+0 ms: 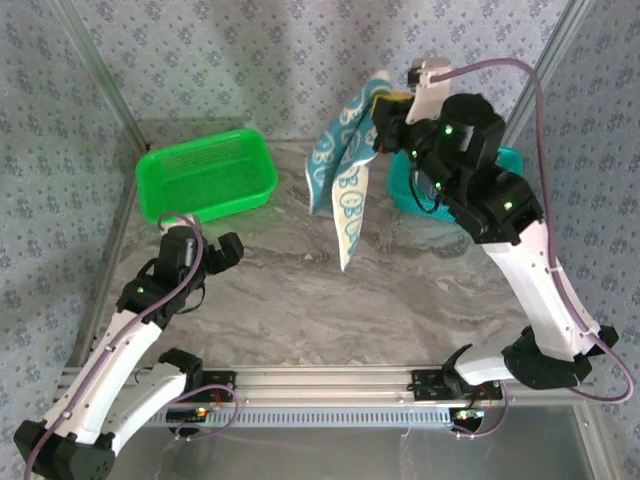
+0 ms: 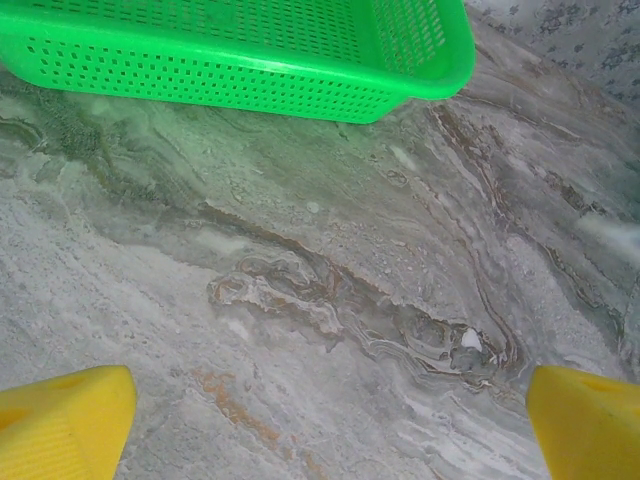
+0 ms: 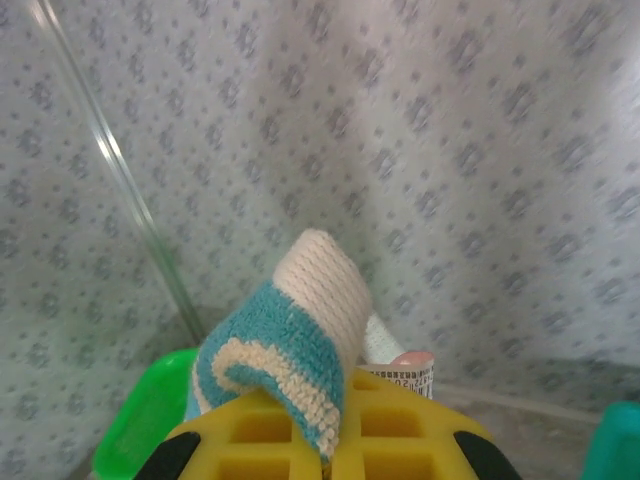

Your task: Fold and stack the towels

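Note:
A teal towel point(image 1: 343, 170) with white figures hangs in the air over the back of the table, its lower tip just above the marble. My right gripper point(image 1: 384, 108) is shut on its top corner, high up near the back wall. In the right wrist view a teal and cream fold of the towel point(image 3: 300, 340) sticks up between the closed yellow fingers point(image 3: 250, 435), with a white label beside it. My left gripper point(image 1: 205, 247) stands open and low over the left of the table; its yellow fingertips point(image 2: 60, 425) are wide apart over bare marble.
A green mesh basket point(image 1: 170, 190) sits at the back left, just beyond the left gripper. A teal basket point(image 1: 508, 160) stands at the back right, mostly hidden behind the right arm. Patterned walls close in the back and sides.

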Tool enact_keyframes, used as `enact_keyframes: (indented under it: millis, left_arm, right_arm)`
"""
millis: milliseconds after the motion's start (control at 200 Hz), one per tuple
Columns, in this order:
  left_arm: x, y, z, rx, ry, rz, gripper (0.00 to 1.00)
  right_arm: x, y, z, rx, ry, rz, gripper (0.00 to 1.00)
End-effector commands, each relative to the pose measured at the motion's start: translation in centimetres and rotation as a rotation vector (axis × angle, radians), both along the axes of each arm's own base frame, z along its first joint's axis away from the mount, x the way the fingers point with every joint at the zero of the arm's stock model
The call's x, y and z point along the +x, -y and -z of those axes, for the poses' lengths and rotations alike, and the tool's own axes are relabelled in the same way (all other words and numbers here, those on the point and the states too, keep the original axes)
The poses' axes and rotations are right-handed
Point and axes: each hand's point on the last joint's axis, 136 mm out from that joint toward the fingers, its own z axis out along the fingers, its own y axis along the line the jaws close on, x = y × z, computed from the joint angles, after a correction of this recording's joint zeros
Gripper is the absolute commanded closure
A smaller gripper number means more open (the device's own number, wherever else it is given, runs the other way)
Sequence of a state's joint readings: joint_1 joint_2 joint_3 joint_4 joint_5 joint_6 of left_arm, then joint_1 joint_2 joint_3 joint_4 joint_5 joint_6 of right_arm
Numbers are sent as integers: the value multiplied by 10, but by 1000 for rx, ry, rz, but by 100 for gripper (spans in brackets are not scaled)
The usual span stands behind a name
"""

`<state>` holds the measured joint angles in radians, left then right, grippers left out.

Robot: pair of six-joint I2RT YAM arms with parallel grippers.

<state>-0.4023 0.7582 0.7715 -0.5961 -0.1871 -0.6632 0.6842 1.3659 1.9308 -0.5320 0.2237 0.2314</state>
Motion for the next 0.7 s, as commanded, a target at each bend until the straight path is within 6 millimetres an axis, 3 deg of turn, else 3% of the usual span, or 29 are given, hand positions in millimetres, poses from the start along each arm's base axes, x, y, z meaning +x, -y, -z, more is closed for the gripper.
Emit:
enact_keyframes:
  millis: [0,170,370,510,695]
  left_arm:
    - [-2,-1,-10,3,31,4,0]
    - [-3,-1,-4,7,16,8,0]
    - [2,10,9,7,-29,50,0]
    - [6,26,25,1,-83,118,4]
    - [7,50,47,29,-142,219,8]
  right_arm:
    - [10,-28,58,27,-141,-66,100]
    - [35,-40,172,11,-376,-63,99]
    - [96,-19,277,-83,-595,23,99]
    - [140,-3,324,-143,-684,69,100]
    - [166,-5,350,-195,-734,69,100]
